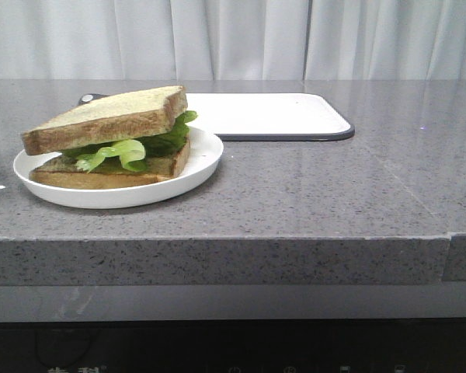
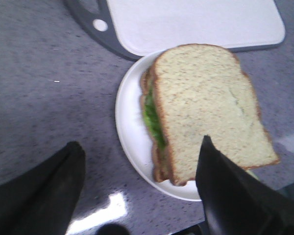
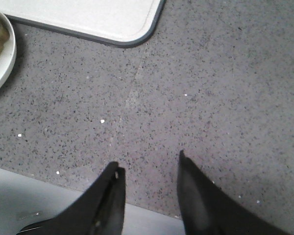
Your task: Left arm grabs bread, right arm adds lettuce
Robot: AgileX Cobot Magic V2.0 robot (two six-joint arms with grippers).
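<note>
- Front view: a white plate (image 1: 206,159) near the counter's front edge carries an assembled sandwich. The thick bread (image 1: 109,118) lies on top, tilted, with green lettuce (image 1: 128,149) beneath it and a thinner bottom slice (image 1: 159,168) under that.
- Judgement of progress: the lettuce already sits between the two slices and the top slice covers it, so the task appears essentially complete; nothing visible remains but to draw the arms clear.
- Left wrist view: the left gripper (image 2: 139,161) hangs above the plate's near rim, fingers spread wide and holding nothing; one fingertip overlaps the bread's corner in the picture, contact not determinable.
- Right wrist view: the right gripper (image 3: 149,169) hovers over bare grey countertop (image 3: 210,98), jaws parted and empty, well apart from the plate.
- Surroundings: a white cutting board (image 1: 268,115) with a dark rim lies just behind the plate; no object obstructs either arm.
</note>
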